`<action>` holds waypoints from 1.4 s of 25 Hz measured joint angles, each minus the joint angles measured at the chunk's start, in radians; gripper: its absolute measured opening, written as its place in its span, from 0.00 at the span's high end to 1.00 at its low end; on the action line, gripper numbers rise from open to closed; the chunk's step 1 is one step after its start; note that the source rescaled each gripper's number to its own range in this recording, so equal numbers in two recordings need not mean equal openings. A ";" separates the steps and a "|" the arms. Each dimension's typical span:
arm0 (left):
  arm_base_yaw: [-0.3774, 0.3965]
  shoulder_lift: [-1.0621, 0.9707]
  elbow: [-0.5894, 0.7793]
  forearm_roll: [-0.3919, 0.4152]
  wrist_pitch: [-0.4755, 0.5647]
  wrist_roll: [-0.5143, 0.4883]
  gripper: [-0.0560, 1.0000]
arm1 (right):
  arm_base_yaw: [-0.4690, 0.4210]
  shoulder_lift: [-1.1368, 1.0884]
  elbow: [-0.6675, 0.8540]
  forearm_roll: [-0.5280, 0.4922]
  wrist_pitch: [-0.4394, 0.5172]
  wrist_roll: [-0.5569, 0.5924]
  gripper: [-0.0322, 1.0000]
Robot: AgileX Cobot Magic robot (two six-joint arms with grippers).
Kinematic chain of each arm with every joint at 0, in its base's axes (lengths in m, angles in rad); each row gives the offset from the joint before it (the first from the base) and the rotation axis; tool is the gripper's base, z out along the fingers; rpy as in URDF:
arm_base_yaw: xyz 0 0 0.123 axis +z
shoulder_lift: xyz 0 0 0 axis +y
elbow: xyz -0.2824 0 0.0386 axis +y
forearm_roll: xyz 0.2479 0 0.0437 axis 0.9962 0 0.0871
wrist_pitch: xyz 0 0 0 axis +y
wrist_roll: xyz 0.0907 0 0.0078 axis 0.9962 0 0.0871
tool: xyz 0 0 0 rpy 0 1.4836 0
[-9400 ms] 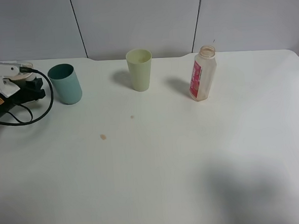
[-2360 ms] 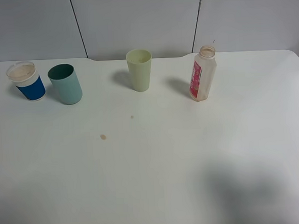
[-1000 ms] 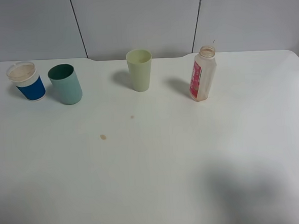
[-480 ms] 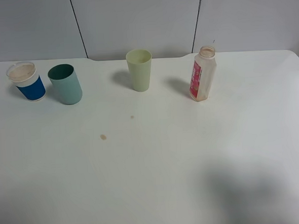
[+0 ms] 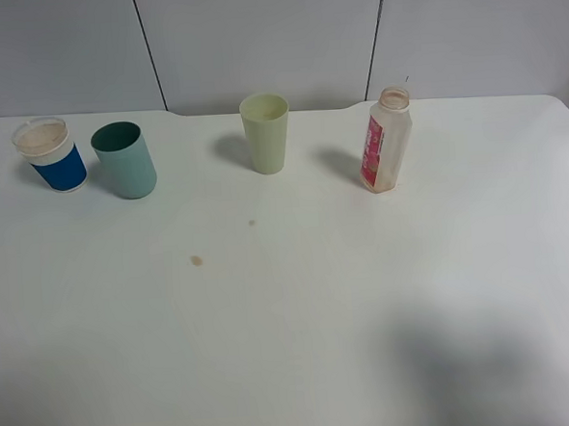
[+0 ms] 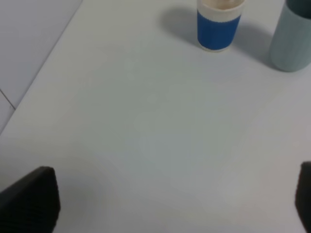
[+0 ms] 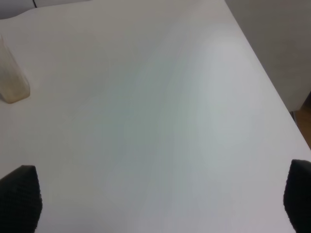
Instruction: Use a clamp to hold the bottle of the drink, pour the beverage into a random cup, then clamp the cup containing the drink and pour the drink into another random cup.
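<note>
The bottle of the drink (image 5: 386, 139) stands upright at the back right, uncapped, with its red label; its base (image 7: 9, 80) also shows in the right wrist view. The blue-sleeved cup (image 5: 51, 155) stands at the back left beside the teal cup (image 5: 125, 161). Both cups, blue-sleeved (image 6: 218, 29) and teal (image 6: 291, 39), appear far ahead of my left gripper (image 6: 165, 204), which is open over bare table. My right gripper (image 7: 158, 201) is open too, well away from the bottle. Neither clamp shows in the exterior high view. The beverage is hidden.
A pale yellow-green tumbler (image 5: 266, 132) stands at the back middle. Two small brown spots (image 5: 197, 261) mark the white table (image 5: 302, 347). The table's right edge (image 7: 272, 92) runs close by the right gripper, and a grey panel wall rises behind the table.
Early on, my left gripper was at the far left around the blue-sleeved cup; it has since drawn back out of the exterior view, leaving the cup standing. Nothing has moved over the last seconds.
</note>
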 joint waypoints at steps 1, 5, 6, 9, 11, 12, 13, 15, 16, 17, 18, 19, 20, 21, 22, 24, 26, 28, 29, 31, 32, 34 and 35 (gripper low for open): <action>0.000 0.000 0.000 0.000 0.000 -0.001 0.05 | 0.000 0.000 0.000 0.000 0.000 0.000 0.00; 0.000 0.000 0.000 0.000 0.000 -0.003 0.05 | 0.000 0.000 0.000 0.000 0.000 0.000 0.00; 0.000 0.000 0.000 0.000 0.000 -0.003 0.05 | 0.000 0.000 0.000 0.000 0.000 0.000 0.00; -0.004 0.000 0.000 0.000 0.000 -0.002 0.05 | 0.000 0.000 0.000 0.000 0.000 0.000 0.00; -0.030 0.000 0.000 -0.001 0.000 0.000 0.05 | 0.000 0.000 0.000 0.000 0.000 0.000 0.00; -0.051 0.000 0.000 -0.001 0.000 0.000 0.05 | 0.000 0.000 0.000 0.000 0.000 0.000 0.00; -0.075 0.000 0.000 -0.001 0.000 0.001 0.05 | 0.000 0.000 0.000 0.000 0.000 0.000 0.00; -0.128 0.000 0.000 -0.001 0.000 0.001 0.05 | 0.000 0.000 0.000 0.000 0.000 0.000 0.00; -0.158 0.000 0.000 -0.001 0.000 0.001 0.05 | 0.000 0.000 0.000 0.000 0.000 0.000 0.00; -0.187 0.000 0.000 -0.001 0.000 0.001 0.05 | 0.000 0.000 0.000 0.000 0.000 0.000 0.00; -0.209 0.000 0.000 -0.001 0.000 0.001 0.05 | 0.000 0.000 0.000 0.000 0.000 0.000 0.00; -0.230 0.000 0.000 -0.001 0.000 0.001 0.05 | 0.000 0.000 0.000 0.000 0.000 0.000 0.00; -0.243 0.000 0.000 -0.001 0.000 0.001 0.05 | 0.000 0.000 0.000 0.000 0.000 0.000 0.00; -0.249 0.000 0.000 -0.001 0.000 0.001 0.05 | 0.000 0.000 0.000 0.000 0.000 0.000 0.00; -0.250 0.000 0.000 -0.001 0.000 0.001 0.05 | 0.000 0.000 0.000 0.000 0.000 0.000 0.00; -0.252 0.000 0.000 -0.001 0.000 0.001 0.05 | 0.000 0.000 0.000 0.000 0.000 0.000 0.00; -0.252 0.000 0.000 -0.001 0.000 0.001 0.05 | 0.000 0.000 0.000 0.000 0.000 0.000 0.00; -0.252 0.000 0.000 -0.001 0.000 0.001 0.05 | 0.000 0.000 0.000 0.000 0.000 0.000 0.00; -0.252 0.000 0.000 -0.001 0.000 0.001 0.05 | 0.000 0.000 0.000 0.000 0.000 0.000 0.00; -0.252 0.000 0.000 -0.001 0.000 0.001 0.05 | 0.000 0.000 0.000 0.000 0.000 0.000 0.00; -0.252 0.000 0.000 -0.001 0.000 0.001 0.05 | 0.000 0.000 0.000 0.000 0.000 0.000 0.00; -0.252 0.000 0.000 -0.001 0.000 0.001 0.05 | 0.000 0.000 0.000 0.000 0.000 0.000 0.00; -0.252 0.000 0.000 -0.001 0.000 0.001 0.05 | 0.000 0.000 0.000 0.000 0.000 0.000 0.00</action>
